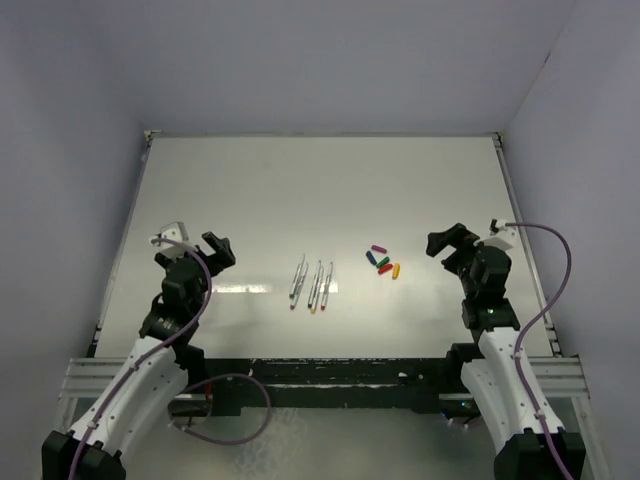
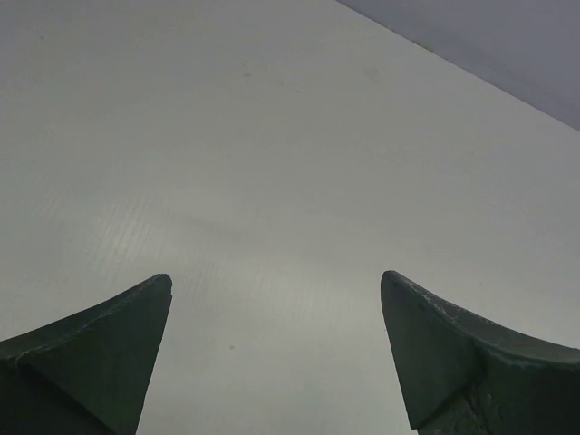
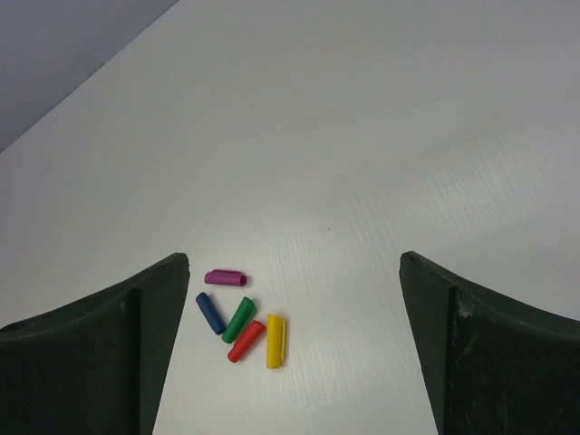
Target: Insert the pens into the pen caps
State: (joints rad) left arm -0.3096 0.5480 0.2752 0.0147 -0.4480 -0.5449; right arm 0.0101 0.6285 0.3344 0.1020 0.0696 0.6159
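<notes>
The pens [image 1: 312,283] are lying side by side just below centre frame on the table [image 1: 320,180]. Slightly up and right, the pen caps [image 1: 383,262] are sitting in a loose cluster. At mid-left and mid-right, the left gripper [image 1: 218,247] and right gripper [image 1: 443,240] are gaping wide, holding nothing.

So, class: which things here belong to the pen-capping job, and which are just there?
Belong to the job: pens, pen caps, left gripper, right gripper (both open).
Just there: table, walls.
</notes>
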